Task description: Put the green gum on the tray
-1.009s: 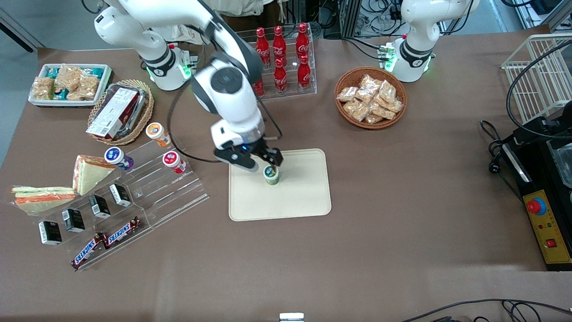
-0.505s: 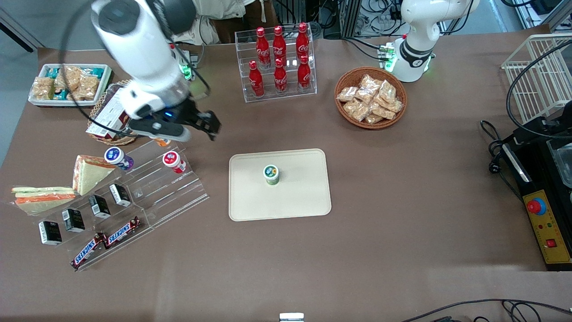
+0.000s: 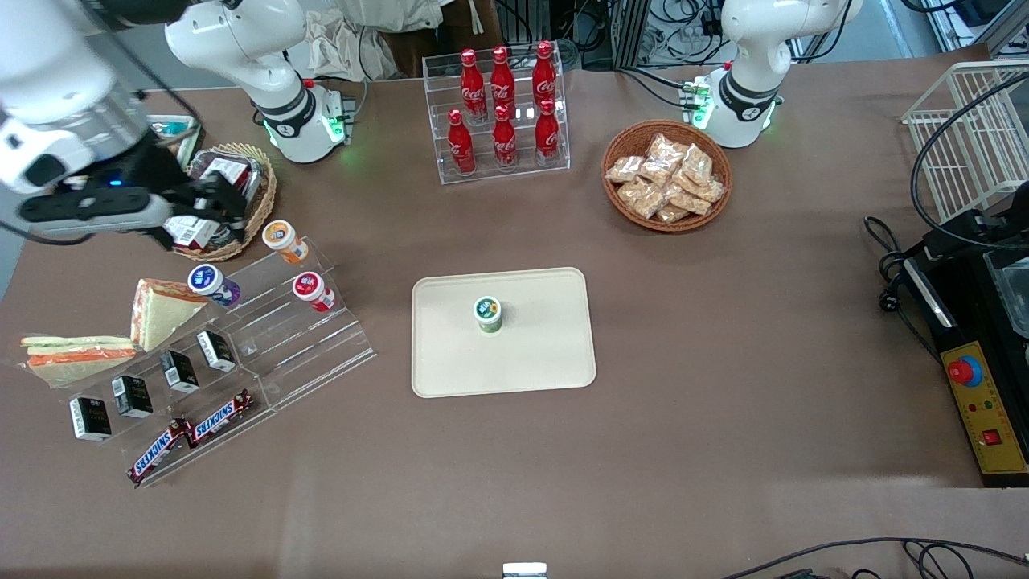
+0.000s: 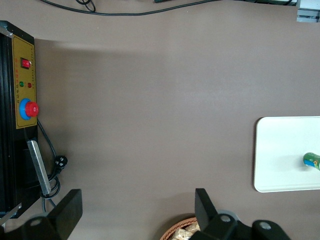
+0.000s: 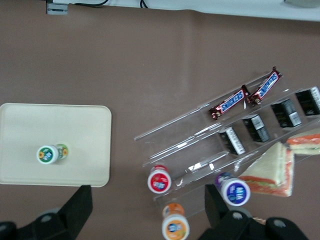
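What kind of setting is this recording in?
Probably a lab bench staged as a snack shop: an acrylic rack of gum and chocolate bars, cola bottles, and an emergency-stop box. The open tool hangs above a wicker basket.

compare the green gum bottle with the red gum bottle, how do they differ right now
The green gum has a translucent green body and a green-yellow lid label; the red gum has a red body and a red label. The green gum stands upright, alone on the tray; the red gum leans tilted on the clear stepped rack, among other bottles. Both are small cylinders with white round lids. The gripper is open above the wicker basket, holding neither.
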You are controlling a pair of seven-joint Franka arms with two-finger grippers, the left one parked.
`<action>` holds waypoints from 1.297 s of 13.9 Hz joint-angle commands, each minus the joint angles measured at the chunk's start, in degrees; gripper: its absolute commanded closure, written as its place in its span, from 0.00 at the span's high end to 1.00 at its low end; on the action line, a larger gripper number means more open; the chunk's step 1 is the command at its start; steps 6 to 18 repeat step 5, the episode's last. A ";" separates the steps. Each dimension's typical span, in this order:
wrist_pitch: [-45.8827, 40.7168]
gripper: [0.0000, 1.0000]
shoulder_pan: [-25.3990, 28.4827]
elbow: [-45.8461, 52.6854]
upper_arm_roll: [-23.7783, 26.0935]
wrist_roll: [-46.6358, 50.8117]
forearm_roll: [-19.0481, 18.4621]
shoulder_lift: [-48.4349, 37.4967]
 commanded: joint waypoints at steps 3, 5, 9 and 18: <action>-1.83 1.00 -8.07 2.87 0.26 -7.25 0.59 2.06; -1.92 1.00 -10.45 3.14 0.35 -9.35 2.97 2.33; -1.92 1.00 -10.45 3.14 0.35 -9.35 2.97 2.33; -1.92 1.00 -10.45 3.14 0.35 -9.35 2.97 2.33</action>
